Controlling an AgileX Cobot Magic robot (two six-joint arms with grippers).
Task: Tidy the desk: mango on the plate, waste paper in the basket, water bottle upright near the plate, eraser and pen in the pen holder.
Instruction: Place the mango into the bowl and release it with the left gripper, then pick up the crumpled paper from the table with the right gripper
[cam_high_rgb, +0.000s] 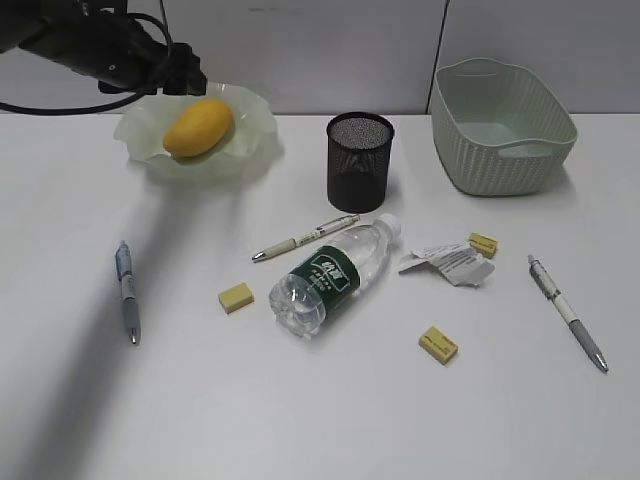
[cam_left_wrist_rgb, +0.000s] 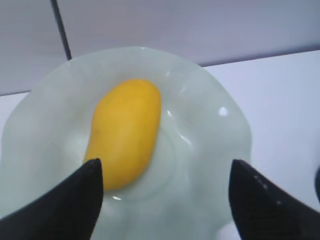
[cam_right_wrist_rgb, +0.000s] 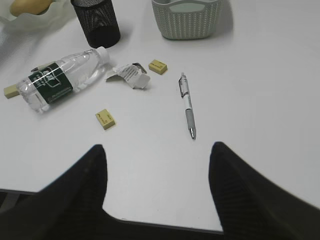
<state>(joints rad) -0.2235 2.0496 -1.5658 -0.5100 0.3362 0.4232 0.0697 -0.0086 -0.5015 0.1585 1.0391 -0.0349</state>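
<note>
The yellow mango (cam_high_rgb: 198, 127) (cam_left_wrist_rgb: 125, 132) lies in the wavy green plate (cam_high_rgb: 255, 110) (cam_left_wrist_rgb: 210, 115) at the back left of the desk (cam_high_rgb: 300, 420). My left gripper (cam_high_rgb: 186, 78) (cam_left_wrist_rgb: 165, 165) hovers open just above it, holding nothing. The water bottle (cam_high_rgb: 330, 275) (cam_right_wrist_rgb: 60, 82) lies on its side mid-desk. The waste paper (cam_high_rgb: 450, 262) (cam_right_wrist_rgb: 127, 75) is to its right. Behind stand the black pen holder (cam_high_rgb: 360, 160) and the basket (cam_high_rgb: 500, 140). A pen (cam_high_rgb: 305, 237) and an eraser (cam_high_rgb: 236, 297) lie by the bottle. My right gripper (cam_right_wrist_rgb: 157, 146) is open over the desk's front edge.
Two more pens lie at the far left (cam_high_rgb: 127, 290) and far right (cam_high_rgb: 568, 312) (cam_right_wrist_rgb: 187, 105). Two other yellow erasers sit by the paper (cam_high_rgb: 484, 243) (cam_right_wrist_rgb: 158, 66) and in front of it (cam_high_rgb: 438, 344) (cam_right_wrist_rgb: 105, 119). A grey wall runs behind the desk.
</note>
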